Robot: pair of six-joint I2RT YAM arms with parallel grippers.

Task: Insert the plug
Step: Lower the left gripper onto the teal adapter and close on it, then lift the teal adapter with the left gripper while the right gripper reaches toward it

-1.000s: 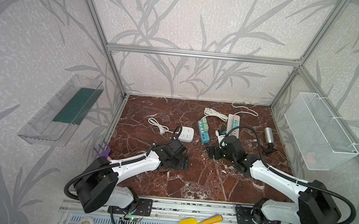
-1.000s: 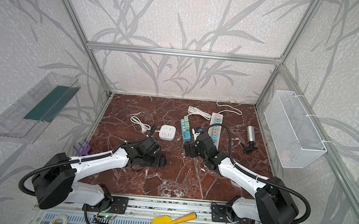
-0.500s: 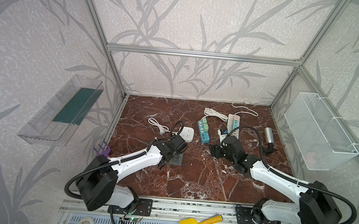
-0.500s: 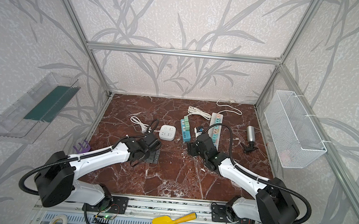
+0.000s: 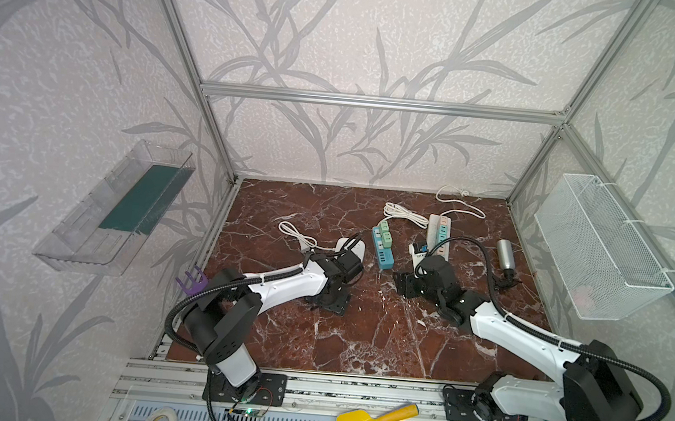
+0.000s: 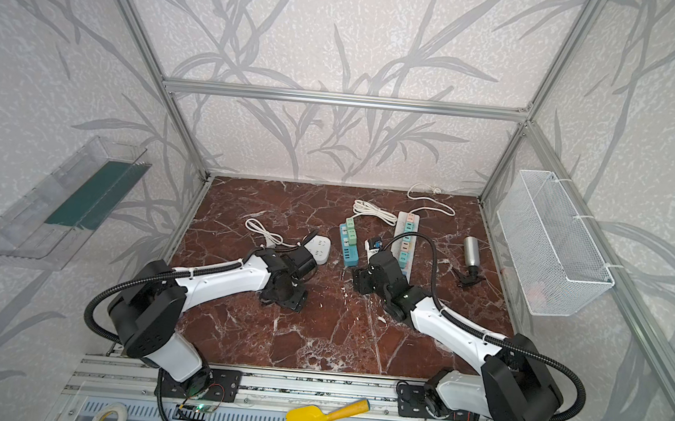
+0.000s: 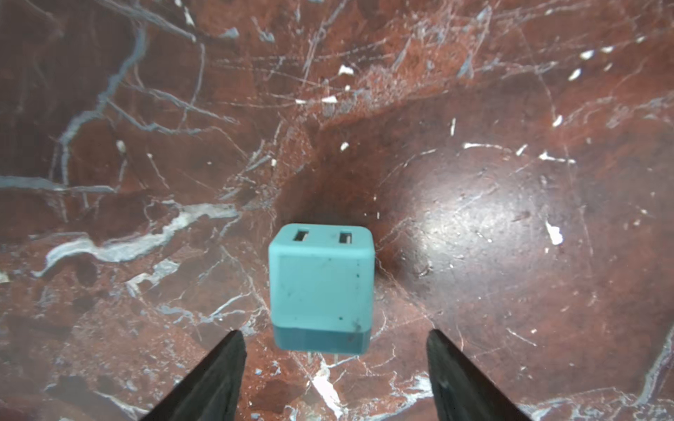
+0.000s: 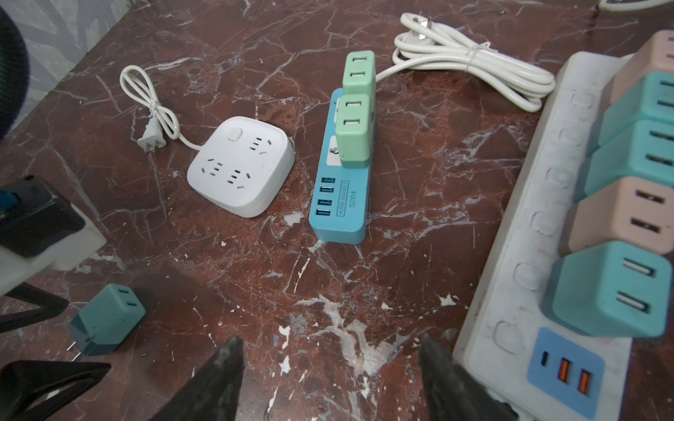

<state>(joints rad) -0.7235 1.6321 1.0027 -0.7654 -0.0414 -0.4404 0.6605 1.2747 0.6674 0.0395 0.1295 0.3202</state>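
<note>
A teal cube plug [image 7: 321, 288] lies on its side on the red marble, with its prongs toward my left gripper [image 7: 333, 342]. That gripper is open, and the plug's prong end sits between its fingertips without touching them. The right wrist view shows the same plug [image 8: 107, 320] beside the left gripper's fingers [image 8: 54, 379]. In both top views the left gripper [image 5: 330, 298] [image 6: 282, 294] points down and hides the plug. My right gripper [image 8: 330, 350] [image 5: 400, 283] is open over bare marble. A white square socket [image 8: 240, 166] has all its outlets free.
A blue power strip [image 8: 343, 197] carries two green plugs. A long white strip [image 8: 529, 226] holds teal and pink plugs close to the right gripper. A silver cylinder [image 5: 505, 255] lies to the right, below a wire basket [image 5: 599, 247]. White cords [image 5: 406, 215] lie at the back.
The left wrist has tipped down more steeply over the plug, and its jaws have narrowed somewhat. The right gripper's jaws have also narrowed a little, and the arm has barely moved.
</note>
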